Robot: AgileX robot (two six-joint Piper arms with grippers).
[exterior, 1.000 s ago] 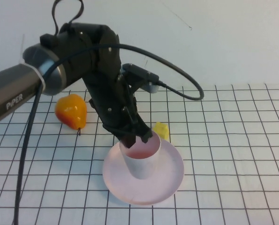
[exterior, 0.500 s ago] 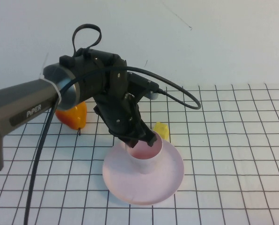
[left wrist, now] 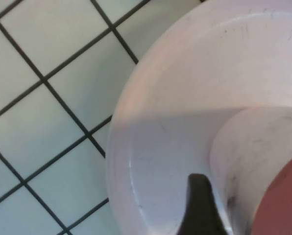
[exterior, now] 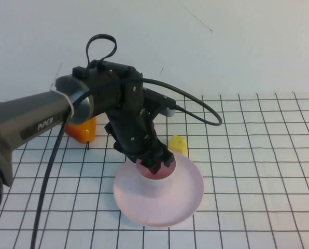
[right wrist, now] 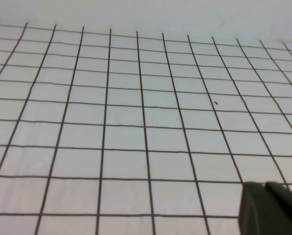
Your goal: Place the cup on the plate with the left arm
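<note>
The left claw (exterior: 155, 165) is opening at the small pale pink plastic cup (exterior: 155, 181), which stands on the round pale pink plastic plate (exterior: 188, 194) near the middle of the desk (exterior: 258, 155). Only a dark tip of the right claw (right wrist: 271, 208) shows; whether it is open, I cannot tell.

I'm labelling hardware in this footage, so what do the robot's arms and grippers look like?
The left arm has a dark grey tube with white "PIPER" lettering and a white band, then a black wrist housing. Black cables loop above and beside it. The left gripper is black, with narrow fingers. Of the right gripper, only a dark, blocky fingertip shows in its wrist view.
</note>
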